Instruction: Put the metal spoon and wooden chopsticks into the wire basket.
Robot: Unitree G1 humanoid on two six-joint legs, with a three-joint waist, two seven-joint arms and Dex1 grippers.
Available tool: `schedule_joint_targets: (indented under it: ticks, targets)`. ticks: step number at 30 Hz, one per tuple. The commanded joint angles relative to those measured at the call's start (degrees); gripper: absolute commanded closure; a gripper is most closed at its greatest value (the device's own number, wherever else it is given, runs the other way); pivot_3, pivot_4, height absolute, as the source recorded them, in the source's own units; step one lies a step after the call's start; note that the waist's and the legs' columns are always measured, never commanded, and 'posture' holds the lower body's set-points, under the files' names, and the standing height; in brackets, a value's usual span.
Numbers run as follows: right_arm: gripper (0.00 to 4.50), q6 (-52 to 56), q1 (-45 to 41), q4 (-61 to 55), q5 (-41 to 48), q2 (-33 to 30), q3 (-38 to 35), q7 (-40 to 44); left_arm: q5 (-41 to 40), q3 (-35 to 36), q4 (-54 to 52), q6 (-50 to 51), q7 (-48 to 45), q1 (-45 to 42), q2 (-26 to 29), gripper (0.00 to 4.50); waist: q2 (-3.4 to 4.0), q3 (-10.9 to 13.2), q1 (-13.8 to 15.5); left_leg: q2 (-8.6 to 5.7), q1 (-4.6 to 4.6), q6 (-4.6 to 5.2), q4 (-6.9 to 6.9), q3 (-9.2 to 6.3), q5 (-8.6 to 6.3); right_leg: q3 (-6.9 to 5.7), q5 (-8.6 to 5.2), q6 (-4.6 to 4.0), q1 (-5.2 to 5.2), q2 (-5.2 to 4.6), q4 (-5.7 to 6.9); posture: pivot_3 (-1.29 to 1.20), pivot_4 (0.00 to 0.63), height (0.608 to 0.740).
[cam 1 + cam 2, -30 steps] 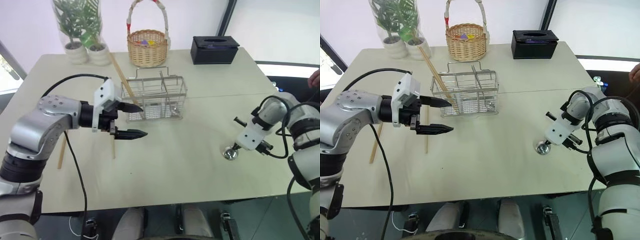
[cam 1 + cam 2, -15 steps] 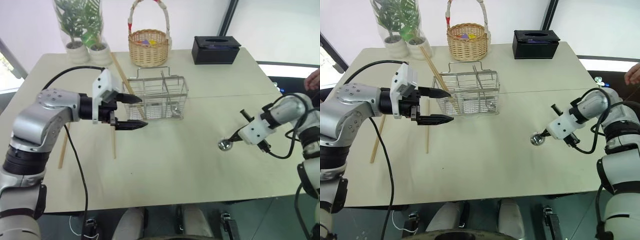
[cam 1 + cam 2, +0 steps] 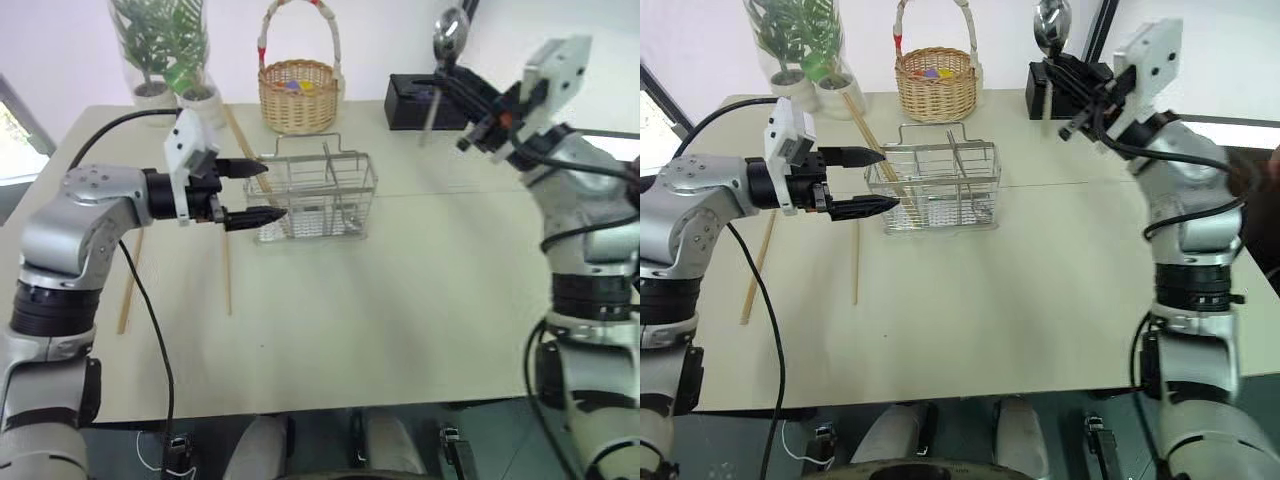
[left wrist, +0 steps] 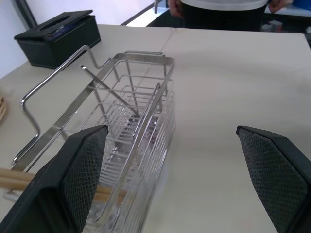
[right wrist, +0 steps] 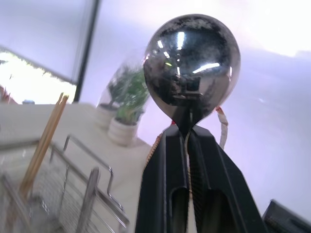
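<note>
While the wire basket (image 3: 318,196) is standing on the bench (image 3: 400,300), wooden chopsticks (image 3: 243,152) are leaning in its 9 o'clock compartment, tips toward 11 o'clock. The right gripper (image 3: 455,83), jaws clamped, is holding the metal spoon (image 3: 447,35) aloft, bowl toward 12 o'clock. The left gripper (image 3: 262,190), jaws spread wide and empty, is hovering beside the basket.

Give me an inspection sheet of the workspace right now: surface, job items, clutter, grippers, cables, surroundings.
Surface: beige table.
Job's things: silver wire basket holds leaning wooden chopsticks; two more light-brown sticks lie on the table; shiny metal spoon held aloft.
Clutter: round wicker basket, black tissue box, two potted plants.
Grippers: left gripper open beside the wire basket; right gripper shut on the spoon.
Cables: black cable along the left arm.
Surroundings: a person at the right end of the table.
</note>
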Motion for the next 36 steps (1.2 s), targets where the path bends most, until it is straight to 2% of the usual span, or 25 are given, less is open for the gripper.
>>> schedule_joint_targets:
  ticks: [1,4,10,22,25,32,36]
  targets:
    - [4.47,6.78,-2.34,-4.04,3.64,4.59,-2.41,-8.01,0.68,2.31,0.71,-2.07,0.66,-2.27,0.04,0.00,-0.02,-0.01,-0.01,-0.01,0.00,0.00,0.00,-0.01,0.00,-0.01,0.00,0.00,0.00,0.01,-0.01,0.00,0.150,0.663]
    - [4.47,9.60,-4.16,-4.07,4.98,8.65,-2.30,-11.14,1.04,2.37,1.11,-2.47,1.14,-2.67,-0.09,0.00,-0.01,-0.01,-0.28,-0.04,-0.01,0.01,-0.01,0.03,0.00,-0.05,0.01,0.00,-0.03,0.02,0.00,0.00,0.150,0.663]
    - [4.47,10.88,-4.97,-4.44,6.40,11.85,-1.84,-11.43,0.85,3.43,-0.87,-1.81,1.75,-1.36,0.48,0.00,-0.02,-0.01,-0.48,-0.02,-0.02,0.03,-0.06,0.06,-0.01,-0.08,0.01,0.01,-0.11,0.07,0.05,0.00,0.150,0.663]
    - [4.47,9.49,-0.35,-2.50,3.08,18.52,3.76,-11.96,0.30,5.64,-4.05,-0.19,4.08,1.22,1.36,0.00,-0.02,-0.01,-0.65,0.03,0.03,0.05,-0.05,0.11,0.00,-0.05,0.01,0.01,-0.19,0.13,0.15,0.00,0.150,0.663]
    - [3.52,8.49,0.70,-0.17,1.08,19.85,4.60,-12.53,0.20,6.04,-4.51,0.09,4.25,1.51,1.55,0.00,-0.02,-0.01,-0.66,0.03,0.03,0.05,-0.05,0.13,0.00,-0.04,0.01,0.01,-0.39,0.13,0.15,0.00,0.150,0.663]
    - [0.04,5.34,0.58,1.87,-3.48,19.56,4.86,-13.69,-0.32,7.28,-4.53,1.13,5.31,1.18,1.65,0.00,-0.05,-0.03,-0.58,0.02,0.02,0.05,-0.05,0.13,0.00,-0.04,0.01,0.01,-0.42,0.14,0.14,0.00,0.150,0.663]
    - [0.04,5.84,-1.14,0.01,-1.59,15.75,1.96,-10.60,-1.57,9.43,-5.48,3.05,7.44,1.76,1.85,0.00,-0.05,-0.03,-0.57,0.02,0.02,0.05,-0.05,0.13,0.00,-0.04,0.01,0.01,-0.42,0.14,0.14,0.00,0.150,0.663]
